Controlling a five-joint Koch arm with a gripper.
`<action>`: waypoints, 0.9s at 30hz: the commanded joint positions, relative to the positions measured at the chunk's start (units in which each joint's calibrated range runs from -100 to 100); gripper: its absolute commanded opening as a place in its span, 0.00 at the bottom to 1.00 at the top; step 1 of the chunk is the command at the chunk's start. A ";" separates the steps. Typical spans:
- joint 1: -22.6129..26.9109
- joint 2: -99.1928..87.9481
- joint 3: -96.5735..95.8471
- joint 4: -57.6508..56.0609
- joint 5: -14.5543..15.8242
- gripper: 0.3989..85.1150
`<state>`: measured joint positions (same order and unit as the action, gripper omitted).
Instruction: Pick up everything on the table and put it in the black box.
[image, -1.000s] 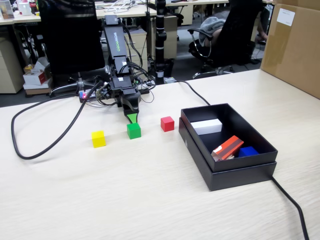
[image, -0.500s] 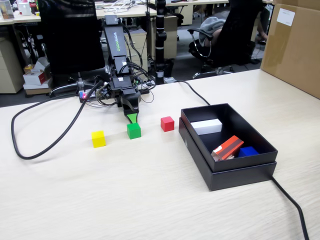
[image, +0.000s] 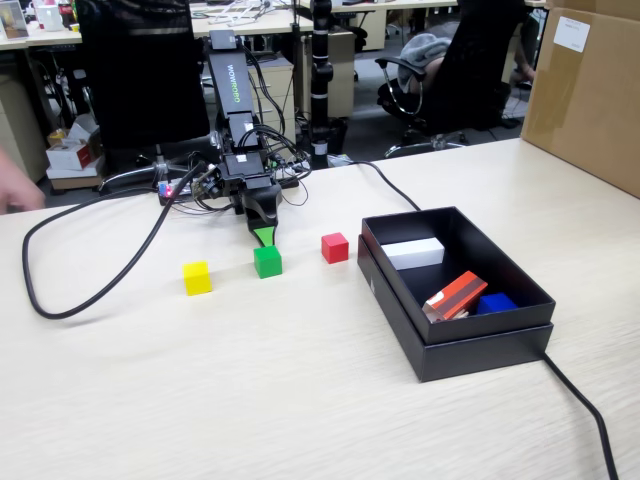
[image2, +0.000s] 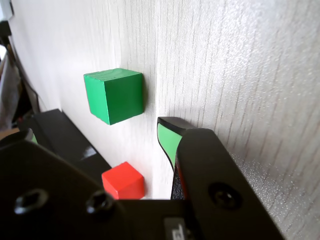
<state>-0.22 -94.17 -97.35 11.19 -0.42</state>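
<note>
Three cubes sit in a row on the beige table: yellow, green and red. The black box stands to the right of the red cube. My gripper hangs tip-down just behind the green cube, close to the tabletop. In the wrist view the gripper is open and empty. The green cube lies just ahead of the gap between the jaws. The red cube and an edge of the black box show between them. The yellow cube is out of the wrist view.
The box holds a white block, an orange-red striped block and a blue piece. A brown carton stands at the back right. Black cables loop over the table at left and run past the box at right.
</note>
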 joint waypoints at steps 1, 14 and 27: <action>0.00 0.83 -0.02 -1.12 0.05 0.57; 0.00 0.83 -0.02 -1.12 0.05 0.57; 0.59 0.72 -0.02 -1.47 0.34 0.55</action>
<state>-0.02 -94.17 -97.35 11.19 -0.42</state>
